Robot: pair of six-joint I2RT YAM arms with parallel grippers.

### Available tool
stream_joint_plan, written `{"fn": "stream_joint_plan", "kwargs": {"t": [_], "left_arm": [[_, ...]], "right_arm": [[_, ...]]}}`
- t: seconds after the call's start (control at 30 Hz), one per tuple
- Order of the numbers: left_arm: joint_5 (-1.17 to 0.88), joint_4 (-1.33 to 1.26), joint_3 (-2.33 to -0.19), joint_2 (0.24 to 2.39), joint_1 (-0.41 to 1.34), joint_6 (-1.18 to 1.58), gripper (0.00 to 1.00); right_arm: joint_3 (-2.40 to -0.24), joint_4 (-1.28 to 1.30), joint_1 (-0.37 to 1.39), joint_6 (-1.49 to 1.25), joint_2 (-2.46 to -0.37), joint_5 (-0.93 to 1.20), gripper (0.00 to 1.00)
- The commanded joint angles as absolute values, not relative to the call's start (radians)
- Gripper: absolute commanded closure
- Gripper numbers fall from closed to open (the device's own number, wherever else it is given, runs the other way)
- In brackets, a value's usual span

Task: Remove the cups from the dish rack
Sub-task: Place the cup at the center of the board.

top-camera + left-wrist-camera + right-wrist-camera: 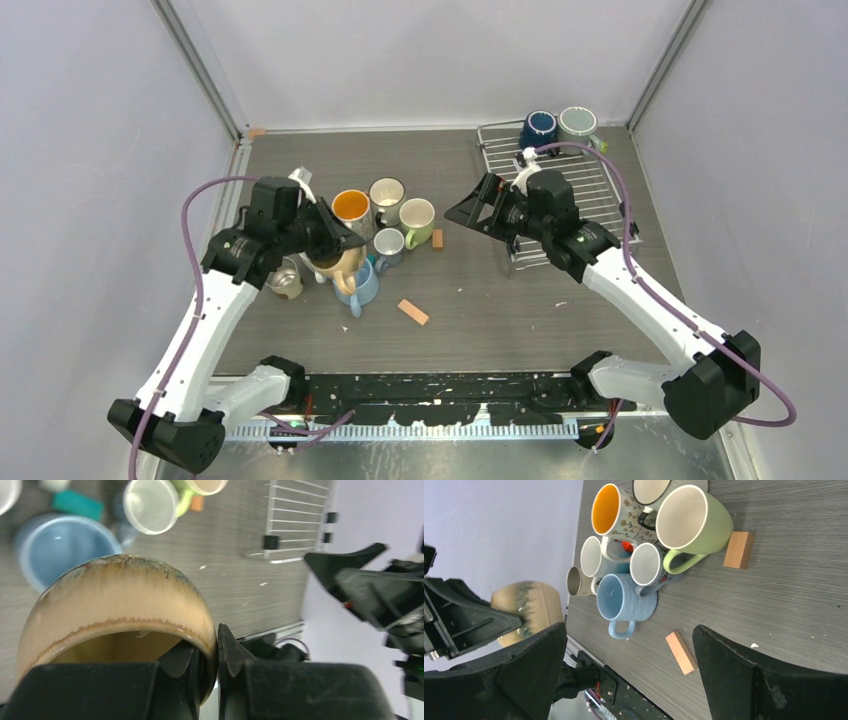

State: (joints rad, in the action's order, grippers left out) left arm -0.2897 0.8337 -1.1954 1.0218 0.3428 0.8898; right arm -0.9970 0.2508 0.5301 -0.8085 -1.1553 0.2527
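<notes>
The left gripper pinches the rim of the tan glazed ceramic mug, one finger inside, one outside. The right gripper gapes wide, empty.

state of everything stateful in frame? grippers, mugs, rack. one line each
left gripper: jaws shut on tan mug rim
right gripper: jaws open, empty
tan mug: held, out of the dish rack
dish rack: holds two mugs
navy mug: upside down in dish rack, far edge
grey-green mug: upside down in dish rack, beside navy mug
light blue mug: upright on table
lime green mug: upright on table
orange-lined mug: upright on table
</notes>
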Motion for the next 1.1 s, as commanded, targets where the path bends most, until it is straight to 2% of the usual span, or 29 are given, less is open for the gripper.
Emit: {"fn": "stream_joint_plan", "kwargs": {"t": [0.0,0.17,0.33,0.7,1.07], "left_arm": [[-0.126,1.032,-1.247,0.948,0.343,0.803,1.0],[-0.011,1.14,-1.205,0.898,0.344,0.786,1.0],[0.023,1.143,-1.126,0.917,0.343,0.793,1.0],[0.051,0.965,-0.914,0.976,0.332,0.86,1.0],[0.056,0.796,-0.792,1.051,0.292,0.874,1.0]], "right_arm": [[-1.026,0.242,0.535,-0.767,-1.176,0.225,0.0],[-1.017,0.234,0.534,-0.767,-1.179,0.222,0.0],[-1.013,0.235,0.534,-0.765,-1.178,0.219,0.0],[-1.012,0.282,0.535,-0.736,-1.149,0.199,0.0],[-1.017,0.301,0.534,-0.714,-1.146,0.211,0.0]]}}
